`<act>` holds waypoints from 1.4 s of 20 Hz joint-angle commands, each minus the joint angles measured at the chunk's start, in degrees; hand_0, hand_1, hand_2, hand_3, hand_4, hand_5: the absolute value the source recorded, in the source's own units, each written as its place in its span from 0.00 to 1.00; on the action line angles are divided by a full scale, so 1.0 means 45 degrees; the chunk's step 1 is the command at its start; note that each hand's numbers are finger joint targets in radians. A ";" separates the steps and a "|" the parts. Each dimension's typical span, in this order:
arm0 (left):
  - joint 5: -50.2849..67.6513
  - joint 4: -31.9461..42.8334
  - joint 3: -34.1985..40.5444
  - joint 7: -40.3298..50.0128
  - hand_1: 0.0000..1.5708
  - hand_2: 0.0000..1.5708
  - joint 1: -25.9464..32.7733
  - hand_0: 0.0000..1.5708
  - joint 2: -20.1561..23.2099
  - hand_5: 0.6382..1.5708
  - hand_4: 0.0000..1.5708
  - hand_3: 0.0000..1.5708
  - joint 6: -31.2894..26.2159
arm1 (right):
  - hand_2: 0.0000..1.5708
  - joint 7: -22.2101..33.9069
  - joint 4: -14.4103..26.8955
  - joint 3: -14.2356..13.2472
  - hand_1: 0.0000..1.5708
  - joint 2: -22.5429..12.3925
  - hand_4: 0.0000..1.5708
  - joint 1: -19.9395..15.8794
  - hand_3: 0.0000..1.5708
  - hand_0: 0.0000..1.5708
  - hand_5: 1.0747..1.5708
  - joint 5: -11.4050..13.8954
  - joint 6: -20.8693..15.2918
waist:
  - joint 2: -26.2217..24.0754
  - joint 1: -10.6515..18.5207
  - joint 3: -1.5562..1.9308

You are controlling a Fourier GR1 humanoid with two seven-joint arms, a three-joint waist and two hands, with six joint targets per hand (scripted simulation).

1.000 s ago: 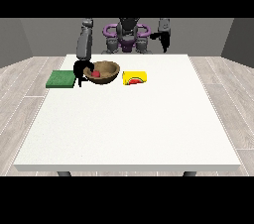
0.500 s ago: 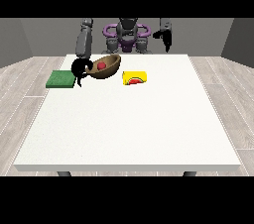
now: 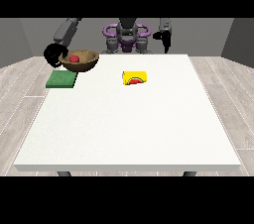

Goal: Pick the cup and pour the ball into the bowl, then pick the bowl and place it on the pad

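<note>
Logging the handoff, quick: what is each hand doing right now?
Hand at the view's left: holding the brown bowl by its rim, raised beyond the green pad's far right corner, red ball inside.
Hand at the view's right: raised, holding nothing; fingers cannot be told.

The bowl (image 3: 79, 61) hides part of the hand at the view's left (image 3: 51, 54); the other hand's (image 3: 165, 41) fingers are too small to read.

Pad (image 3: 62, 79) on the desk (image 3: 129, 129) at far left, bowl (image 3: 79, 61) raised beyond the pad's far right corner, ball (image 3: 74, 58) in the bowl, cup (image 3: 135, 78) lying right of the pad, far centre
</note>
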 commanded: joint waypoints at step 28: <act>-0.1123 -0.0478 -0.0878 -0.2179 0.00 0.00 0.0239 0.00 -0.0729 0.78 0.74 0.00 0.0898 | 0.83 -0.2356 0.2562 -0.1286 0.79 -0.4809 0.00 -0.0200 0.87 0.79 0.99 -0.0236 0.1155 | 0.2926 0.0667 0.0016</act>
